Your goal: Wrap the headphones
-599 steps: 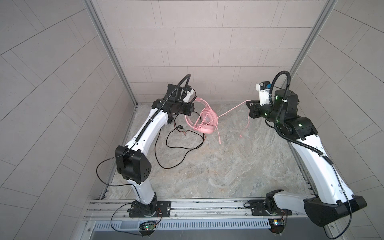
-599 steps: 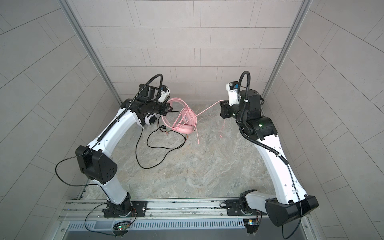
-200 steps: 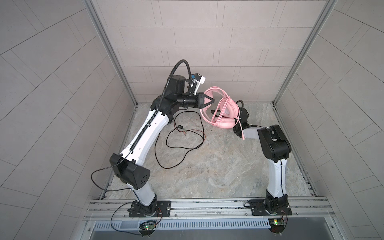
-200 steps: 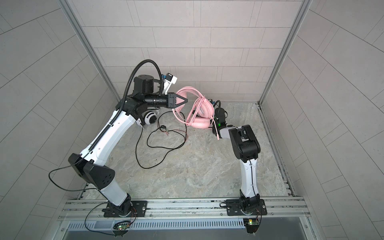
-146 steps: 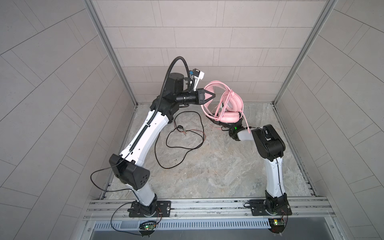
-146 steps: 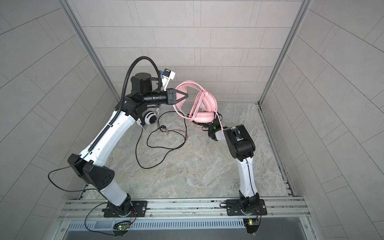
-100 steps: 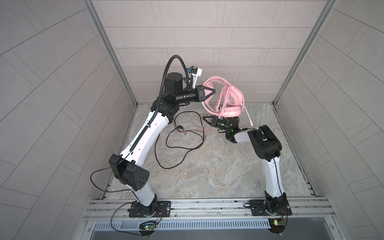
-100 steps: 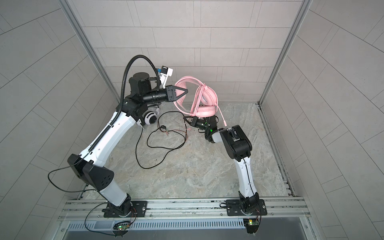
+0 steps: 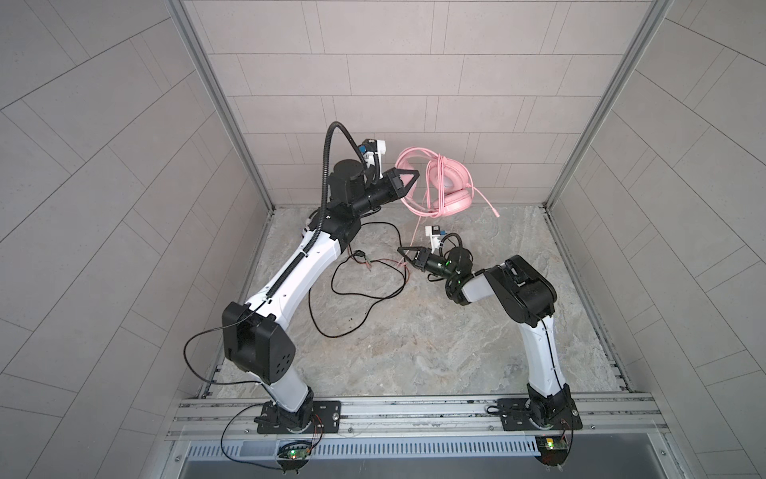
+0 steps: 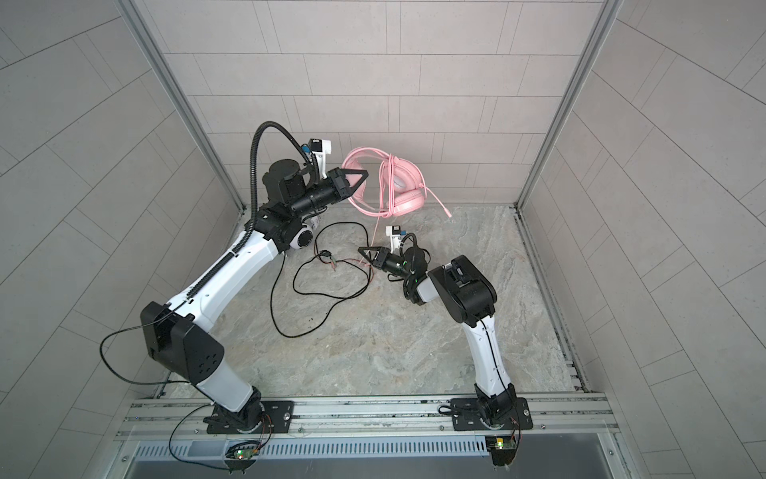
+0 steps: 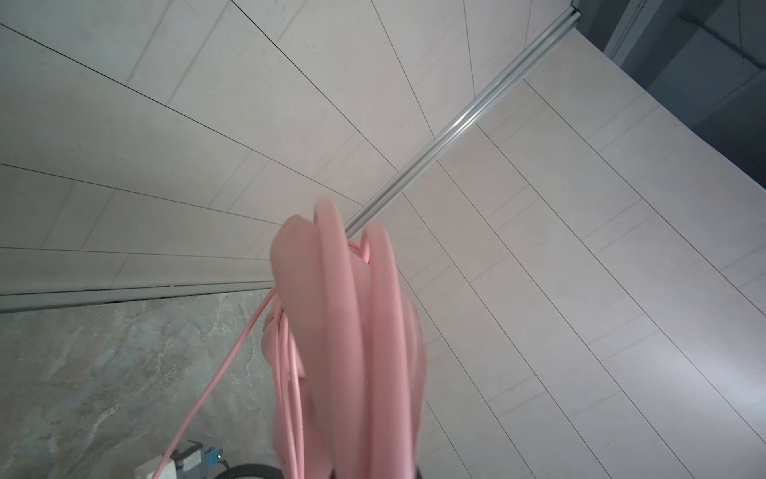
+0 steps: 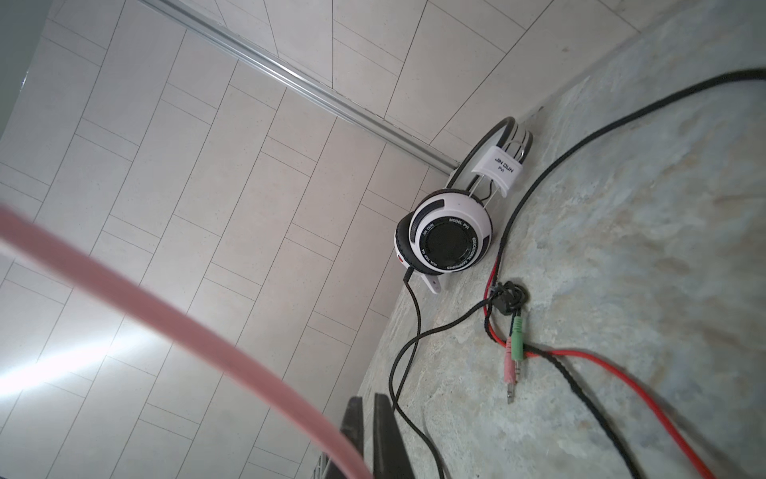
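**Pink headset aloft, its cable caught below**

The stone-patterned table lies well beneath the left gripper and close under the right gripper; the left arm rears up toward the back wall, and the right arm is folded low.

The left fingers are closed on the headband of the pink headset; the set hangs clear of the table, its band at the fingers and its ear cups beyond the fingertips and a little lower; turns of cable are wound over the band and cups. In the left wrist view the headset fills the space straight ahead of the fingers, blurred by nearness.

The white-and-black headset stands on the table at the foot of the wall, well ahead of the right fingers; in a top view it sits below and behind the left fingers, half hidden under that arm.

Its black cable leaves the ear cup and snakes over the table toward the right fingers, passing close beside them; in both top views it sprawls in loose loops between the two arms.

The pink cable drops from the hanging headset to the right fingers; those fingers are shut with the cable caught between them. In the right wrist view it sweeps away from their base as a thick blurred band.

A small knot in the black cable lies on the table ahead of the right fingers; just nearer to them lie the pink and green plugs.
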Robot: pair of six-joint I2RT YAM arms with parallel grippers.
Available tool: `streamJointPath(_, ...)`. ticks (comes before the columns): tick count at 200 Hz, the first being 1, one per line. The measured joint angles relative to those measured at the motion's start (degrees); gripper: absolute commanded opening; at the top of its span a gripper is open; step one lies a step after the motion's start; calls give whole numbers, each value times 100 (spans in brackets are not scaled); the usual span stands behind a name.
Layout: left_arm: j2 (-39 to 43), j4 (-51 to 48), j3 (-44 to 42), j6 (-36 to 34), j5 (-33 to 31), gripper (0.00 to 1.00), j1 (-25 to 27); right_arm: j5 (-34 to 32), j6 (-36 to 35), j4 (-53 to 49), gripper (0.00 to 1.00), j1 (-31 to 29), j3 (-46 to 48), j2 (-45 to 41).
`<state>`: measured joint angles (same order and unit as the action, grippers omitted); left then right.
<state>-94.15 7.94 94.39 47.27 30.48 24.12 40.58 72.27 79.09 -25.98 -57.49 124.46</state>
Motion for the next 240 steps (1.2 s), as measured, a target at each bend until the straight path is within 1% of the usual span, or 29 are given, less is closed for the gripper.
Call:
streamJointPath(31, 0, 136, -146, -26, -636, 0, -15, -223, -2, 48, 5, -212, 590, -627)
streamJointPath(51, 0, 181, -177, -74, -911, 0, -28, -313, -2, 46, 4, -413, 820, -994)
streamJointPath(77, -4, 140, -177, -214, -1091, 0, -37, -391, -61, -133, 4, -610, 1091, -1491)
streamJointPath(104, -4, -31, -177, -503, -1211, 0, -37, -461, -339, -758, 4, -723, 1410, -2192)
streamJointPath(123, -4, -251, -177, -745, -1281, 0, -37, -529, -667, -1541, 4, -793, 1596, -2828)
streamJointPath(137, -4, -382, -188, -901, -1320, 0, -39, -601, -1064, -2361, 3, -863, 1611, -3346)
streamJointPath(159, -4, -501, -280, -1010, -1342, 0, -94, -745, -1858, -3987, 3, -922, 1394, -4133)
streamJointPath(180, 7, -520, -525, -1150, -1432, 0, -181, -979, -2579, -5523, 3, -922, 1021, -4715)
streamJointPath(201, 9, -667, -699, -1346, -1495, 0, -197, -1191, -3123, -6773, 3, -905, 586, -5066)
streamJointPath(240, 164, -966, -892, -1698, -1506, 0, -186, -1344, -3759, -8338, 3, -723, -48, -5237)
